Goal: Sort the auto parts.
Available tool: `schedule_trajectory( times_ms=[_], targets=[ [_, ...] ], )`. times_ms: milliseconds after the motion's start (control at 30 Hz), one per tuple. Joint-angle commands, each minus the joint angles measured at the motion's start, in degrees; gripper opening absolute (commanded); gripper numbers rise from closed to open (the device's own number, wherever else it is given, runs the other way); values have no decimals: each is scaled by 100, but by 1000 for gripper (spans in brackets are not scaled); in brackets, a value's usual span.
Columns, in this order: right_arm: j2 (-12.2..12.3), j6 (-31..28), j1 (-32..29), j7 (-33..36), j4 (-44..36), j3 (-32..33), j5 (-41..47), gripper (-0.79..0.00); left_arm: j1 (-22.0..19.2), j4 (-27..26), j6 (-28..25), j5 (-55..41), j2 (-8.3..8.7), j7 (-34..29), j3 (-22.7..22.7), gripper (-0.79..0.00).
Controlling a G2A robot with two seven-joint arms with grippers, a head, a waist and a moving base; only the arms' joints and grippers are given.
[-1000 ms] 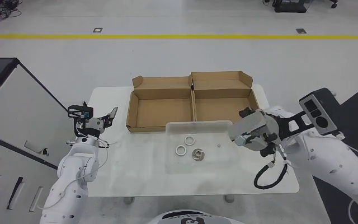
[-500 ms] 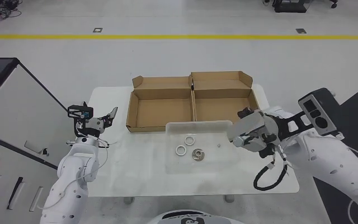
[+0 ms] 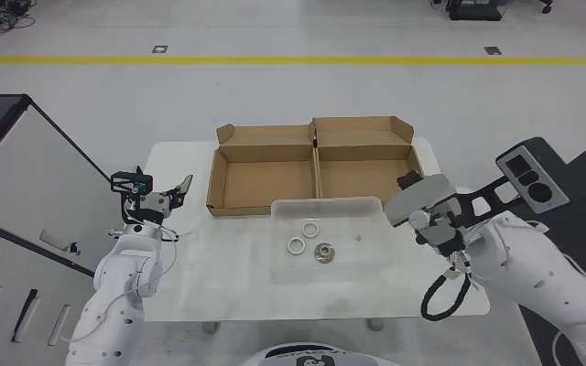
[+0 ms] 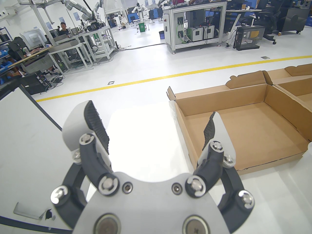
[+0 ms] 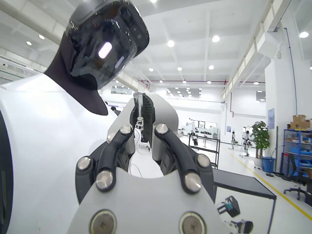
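A clear plastic tray (image 3: 325,203) at the table's middle holds two white rings (image 3: 311,228), a silver flanged part (image 3: 323,252) and a tiny part (image 3: 357,233). Behind it stand two open cardboard boxes, the left box (image 3: 261,183) and the right box (image 3: 362,174), both bare inside. My right gripper (image 5: 142,101) is turned upward beside the tray's right end (image 3: 418,206), its fingers shut on a small silver part (image 5: 140,118). My left gripper (image 4: 151,113) hangs open over the table's left edge (image 3: 174,190), holding nothing, with the left box (image 4: 243,127) beside it.
The white table (image 3: 229,265) has free room in front of and left of the tray. A white panel (image 3: 46,183) stands off the table's left side. A black cable loop (image 3: 444,297) hangs from the right arm.
The right gripper has risen a little and tipped upward. The left arm and the parts in the tray have not moved.
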Motion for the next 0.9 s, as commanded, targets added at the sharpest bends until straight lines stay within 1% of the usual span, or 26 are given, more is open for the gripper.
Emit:
schedule_trajectory(
  times_ms=[0,133,233,500,700,867],
  targets=[
    [-7,26,-41,277,40,65,15,-785,0,0,0,0,0,0,0,0],
    [-22,14,-140,676,49,229,115,-785,0,0,0,0,0,0,0,0],
    [-50,-28,-229,721,-25,371,244,-785,0,0,0,0,0,0,0,0],
    [-189,-28,-414,223,-432,638,260,-785,0,0,0,0,0,0,0,0],
    [-322,-28,-501,-463,-660,669,78,-785,0,0,0,0,0,0,0,0],
    [-451,-28,-571,-516,-676,703,83,-785,0,0,0,0,0,0,0,0]
  ],
)
